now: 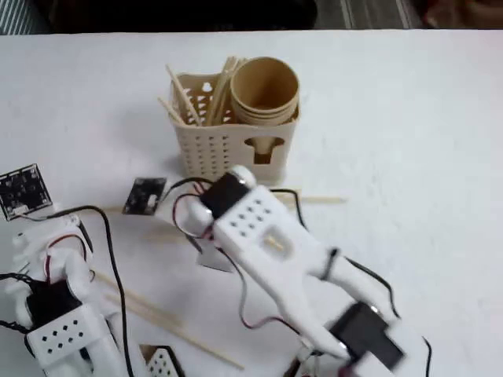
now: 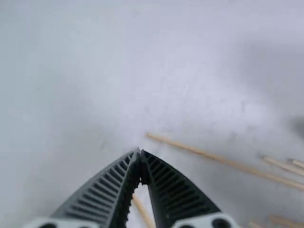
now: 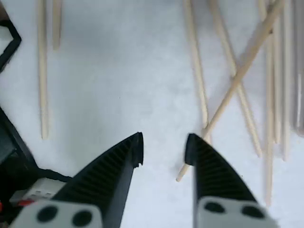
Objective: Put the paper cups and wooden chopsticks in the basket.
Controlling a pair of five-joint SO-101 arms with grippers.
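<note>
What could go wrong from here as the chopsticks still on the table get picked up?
1. The right hand, open, hangs over crossed chopsticks; closing may catch two at once or flick one away.
2. The basket is already crowded with paper cups and leaning sticks, so another stick could snag on them or tip the basket.

Paper cups (image 1: 264, 90) in basket (image 1: 220, 149), chopsticks (image 1: 322, 199) before it

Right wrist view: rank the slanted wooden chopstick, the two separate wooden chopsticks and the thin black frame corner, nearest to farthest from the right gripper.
From the open right gripper:
1. Slanted wooden chopstick, its end beside one fingertip.
2. Two separate wooden chopsticks, side by side, off on their own.
3. Thin black frame corner, beyond that pair.
</note>
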